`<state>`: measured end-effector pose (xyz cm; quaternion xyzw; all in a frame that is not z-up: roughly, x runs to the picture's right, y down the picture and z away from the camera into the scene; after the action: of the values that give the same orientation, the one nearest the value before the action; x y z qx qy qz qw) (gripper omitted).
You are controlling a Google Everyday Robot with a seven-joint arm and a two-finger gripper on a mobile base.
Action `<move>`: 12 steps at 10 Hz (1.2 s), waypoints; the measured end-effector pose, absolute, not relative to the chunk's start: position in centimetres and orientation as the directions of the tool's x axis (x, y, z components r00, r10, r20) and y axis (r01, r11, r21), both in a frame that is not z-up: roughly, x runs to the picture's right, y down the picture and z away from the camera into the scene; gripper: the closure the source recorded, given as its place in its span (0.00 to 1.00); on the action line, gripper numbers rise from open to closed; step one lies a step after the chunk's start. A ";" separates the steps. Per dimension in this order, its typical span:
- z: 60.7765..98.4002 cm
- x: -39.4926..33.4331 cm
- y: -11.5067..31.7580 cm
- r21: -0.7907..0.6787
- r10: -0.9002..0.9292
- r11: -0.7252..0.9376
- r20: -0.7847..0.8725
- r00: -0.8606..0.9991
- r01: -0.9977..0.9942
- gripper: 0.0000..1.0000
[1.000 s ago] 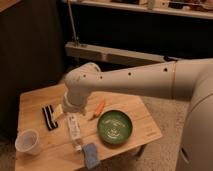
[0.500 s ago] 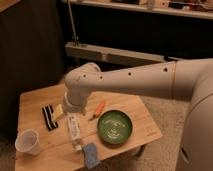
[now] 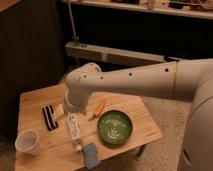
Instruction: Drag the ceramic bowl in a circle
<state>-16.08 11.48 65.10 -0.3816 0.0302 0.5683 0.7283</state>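
No writing anywhere can be read.

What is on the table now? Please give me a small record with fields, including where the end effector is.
table: wooden table
ceramic bowl: dark green, pale centre markings, upright, right of centre
end effector: at the arm's tip, over the table's left middle, apart from the bowl
cup: translucent white, front-left corner
sponge: blue, front edge
orange item: behind the bowl

Wooden table point(image 3: 142, 125), ceramic bowl point(image 3: 115, 127), cup point(image 3: 28, 142), bottle point(image 3: 75, 129), sponge point(image 3: 91, 155), striped case point(image 3: 49, 117), perhaps carrot point(image 3: 100, 107)
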 end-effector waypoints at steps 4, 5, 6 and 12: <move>64.3 -7.9 12.0 -0.441 0.837 -0.020 -0.499 0.226 -0.897 0.20; 64.1 -5.2 12.5 -0.415 0.841 -0.051 -0.508 0.185 -0.909 0.20; 64.1 -2.1 13.1 -0.365 0.838 -0.086 -0.530 0.131 -0.927 0.20; 64.3 0.3 13.6 -0.314 0.828 -0.122 -0.555 0.078 -0.942 0.20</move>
<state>0.27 13.60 64.29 -0.3278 0.0868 0.6734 0.6570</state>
